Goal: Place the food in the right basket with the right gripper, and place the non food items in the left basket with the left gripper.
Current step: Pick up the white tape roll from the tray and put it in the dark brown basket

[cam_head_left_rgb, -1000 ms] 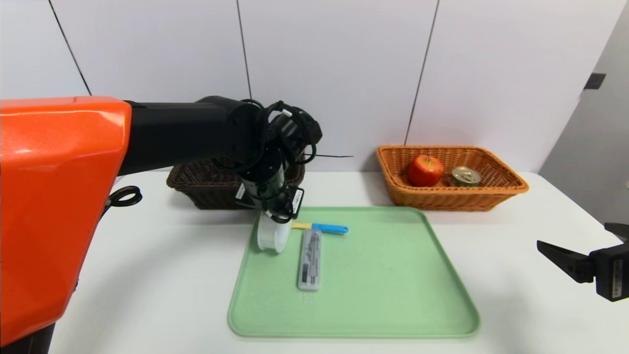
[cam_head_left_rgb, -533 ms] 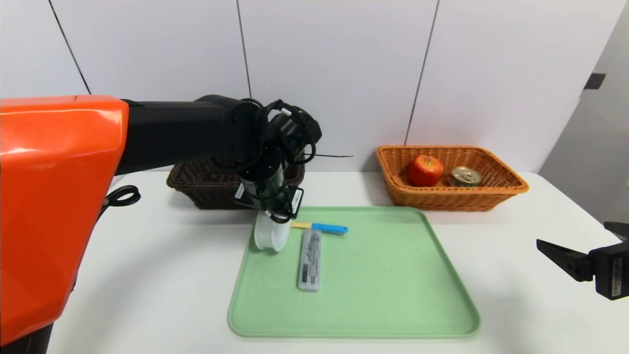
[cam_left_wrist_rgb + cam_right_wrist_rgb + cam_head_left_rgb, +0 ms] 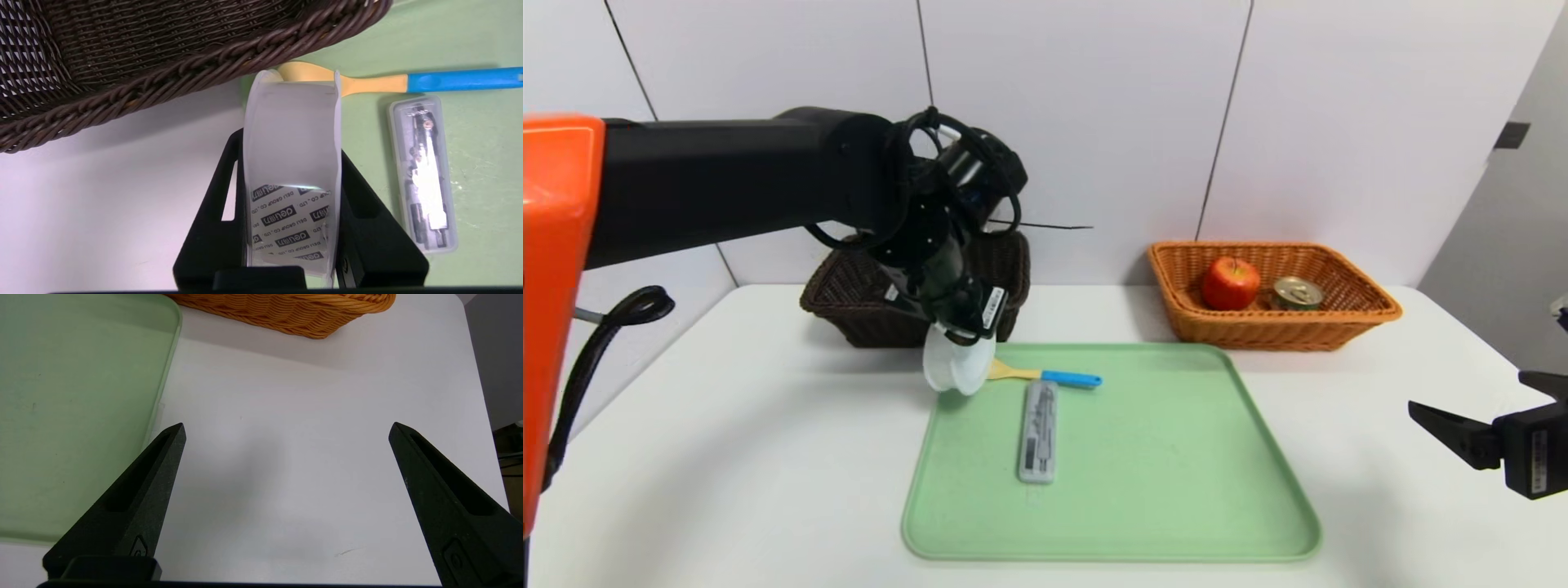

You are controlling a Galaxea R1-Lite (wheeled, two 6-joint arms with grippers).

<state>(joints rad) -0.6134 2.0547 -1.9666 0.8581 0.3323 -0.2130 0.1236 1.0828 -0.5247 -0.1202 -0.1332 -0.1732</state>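
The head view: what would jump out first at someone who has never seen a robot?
A big orange-and-black arm reaches in from the left, its left pincer clamped on a white roll of tape held above the far left corner of a green tray, just before a dark basket. On the right, an orange basket holds a red apple and a tin.

Apple (image 3: 1229,282), tin (image 3: 1296,292) in right basket (image 3: 1347,327); case (image 3: 1038,430) on tray (image 3: 1176,490).
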